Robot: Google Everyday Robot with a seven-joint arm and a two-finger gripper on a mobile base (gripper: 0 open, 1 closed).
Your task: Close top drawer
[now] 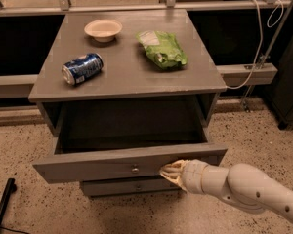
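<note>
The top drawer (97, 165) of the grey cabinet stands pulled out, its long flat front facing me with a small round metal knob (135, 169) at its centre. Its inside looks dark and empty. My gripper (169, 171), at the end of a white arm coming in from the lower right, rests against the drawer front just right of the knob. A second grey drawer front (122, 186) shows below.
On the cabinet top (127, 77) lie a blue can (82, 68) on its side, a cream bowl (103, 29) and a green snack bag (162, 49). A white cable (256, 48) hangs at the right. A black pole (2, 204) lies on the speckled floor at lower left.
</note>
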